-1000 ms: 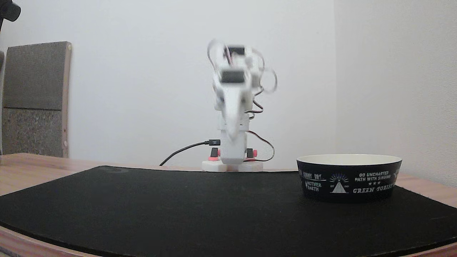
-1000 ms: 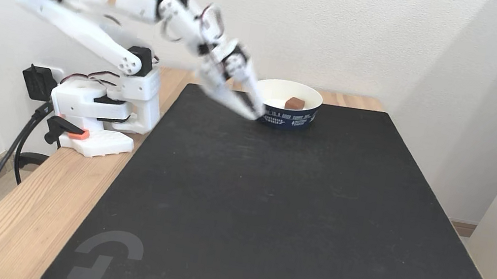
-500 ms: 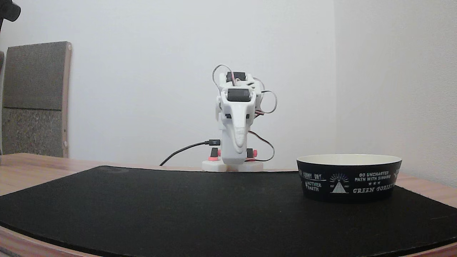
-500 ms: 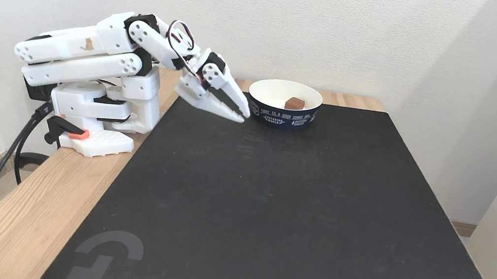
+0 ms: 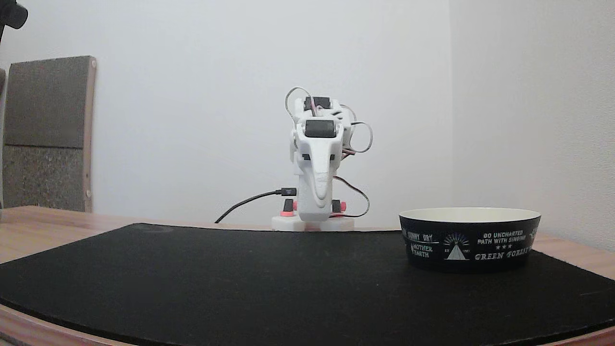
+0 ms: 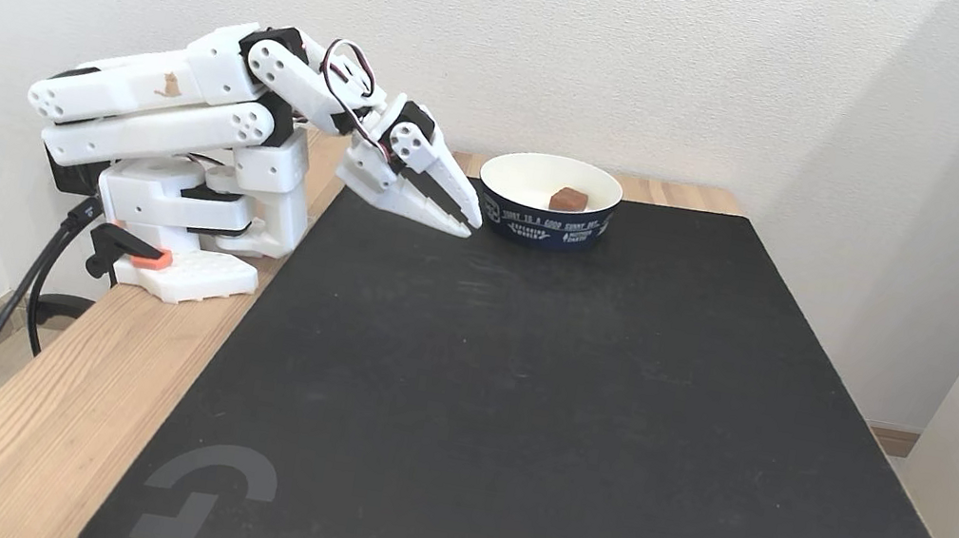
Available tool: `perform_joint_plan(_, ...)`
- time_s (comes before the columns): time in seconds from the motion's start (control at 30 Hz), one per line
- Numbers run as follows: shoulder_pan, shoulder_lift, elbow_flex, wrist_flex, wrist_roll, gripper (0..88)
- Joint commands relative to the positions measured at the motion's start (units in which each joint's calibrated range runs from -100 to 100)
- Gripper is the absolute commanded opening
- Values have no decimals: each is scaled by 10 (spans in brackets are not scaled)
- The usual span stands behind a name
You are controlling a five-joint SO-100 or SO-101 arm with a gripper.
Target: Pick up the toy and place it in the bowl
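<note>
While the gripper rests clenched and empty beside the bowl, the toy lies inside it: probably light, rigid, best pinched across flat sides.

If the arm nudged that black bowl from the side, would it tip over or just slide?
Probably slide. The bowl is wide and low with a broad flat base, so tipping looks unlikely. It sits on the black mat, which may grip it a little. It looks thin-walled, likely light; the toy inside adds little weight.
</note>
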Motion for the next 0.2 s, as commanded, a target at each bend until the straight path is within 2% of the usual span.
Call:
perform_joint_plan(0.0, 7, -6, 7, 2, 2, 44)
perform_joint_plan(0.17, 7, -6, 7, 2, 2, 44)
